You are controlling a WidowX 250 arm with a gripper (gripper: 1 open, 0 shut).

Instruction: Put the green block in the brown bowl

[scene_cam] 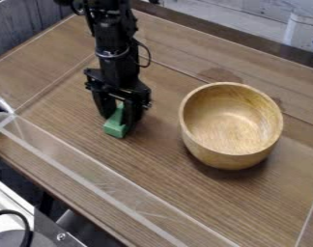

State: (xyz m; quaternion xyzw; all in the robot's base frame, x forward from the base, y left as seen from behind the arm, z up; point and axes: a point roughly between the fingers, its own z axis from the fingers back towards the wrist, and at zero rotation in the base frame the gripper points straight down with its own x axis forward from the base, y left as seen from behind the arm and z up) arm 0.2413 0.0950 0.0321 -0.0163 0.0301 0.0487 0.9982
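Note:
The green block (pixel 114 126) lies on the wooden table, left of the brown bowl (pixel 226 152). My gripper (pixel 117 120) points straight down over the block, one black finger on each side. The fingers stand pressed in against the block's long sides, so it is shut on the block. The block still rests on the table, and only its near end shows below the fingers. The bowl stands upright with nothing in it, about a hand's width to the right of the gripper.
A clear plastic wall (pixel 69 159) runs along the near side of the table, with its corner at the left (pixel 7 123). A dark shadow falls on the wood behind the bowl. Black cables (pixel 7 224) lie below the table's near edge.

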